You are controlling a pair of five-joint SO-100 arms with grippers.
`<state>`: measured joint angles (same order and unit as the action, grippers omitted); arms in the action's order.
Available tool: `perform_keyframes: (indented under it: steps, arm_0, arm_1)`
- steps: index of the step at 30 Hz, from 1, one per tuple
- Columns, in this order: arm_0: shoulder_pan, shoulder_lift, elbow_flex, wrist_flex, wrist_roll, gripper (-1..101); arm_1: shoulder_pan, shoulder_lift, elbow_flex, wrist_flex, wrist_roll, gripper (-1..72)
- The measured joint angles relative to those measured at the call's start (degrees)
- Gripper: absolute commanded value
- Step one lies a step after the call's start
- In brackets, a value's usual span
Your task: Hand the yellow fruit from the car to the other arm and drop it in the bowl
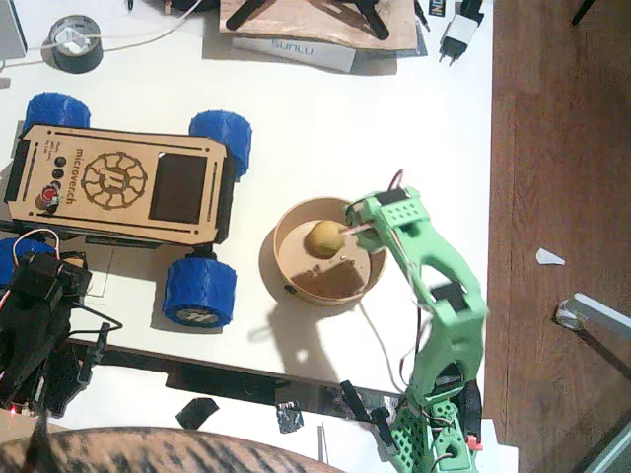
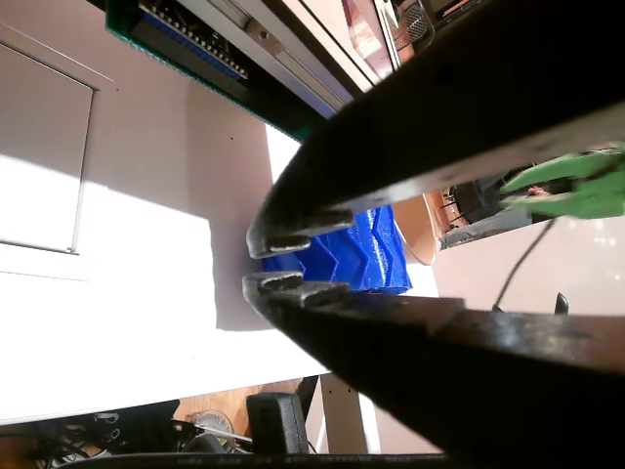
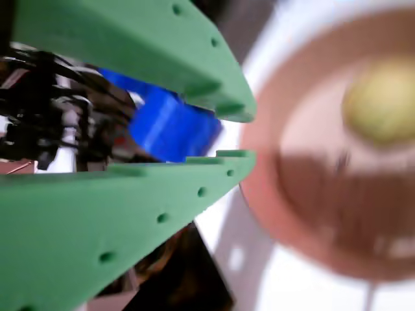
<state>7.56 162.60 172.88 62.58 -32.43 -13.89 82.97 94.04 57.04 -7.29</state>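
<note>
The car has a flat deck of pale plywood with burnt-in engraving and a matt black panel; its wheels are ridged blue plastic. The bowl looks like matt tan cardboard, and the yellow fruit in it has a dull skin. The green arm is smooth matt plastic, pierced with small holes. The tabletop is smooth white, beside a brown wooden floor.

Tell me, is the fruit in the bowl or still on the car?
In the bowl. The fruit lies on its floor, clear of the right claw; the car deck is bare.
</note>
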Motion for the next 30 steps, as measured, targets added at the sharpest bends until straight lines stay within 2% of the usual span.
perform_keyframes:
  steps: [9, 13, 17, 24, 30]
  arm_0:
    - [0.0, -0.18, 0.0, 0.0, 0.0, 2]
    - [0.0, -0.26, 0.0, 0.0, 0.0, 1]
    - [0.0, -0.35, 0.0, 0.0, 0.0, 0]
    - [0.0, -0.35, 0.0, 0.0, 0.0, 0]
    - [0.0, -0.35, 0.0, 0.0, 0.0, 1]
  arm_1:
    - [-1.23, 36.83, 25.49, -10.46, 0.0, 0.1]
    - [-1.32, 54.4, 34.89, -13.18, 0.0, 0.1]
    - [2.02, 67.85, 41.84, -15.03, 0.35, 0.1]
    - [5.27, 87.8, 52.91, -17.4, 0.35, 0.1]
    - [8.96, 95.8, 60.64, -19.25, 0.26, 0.1]
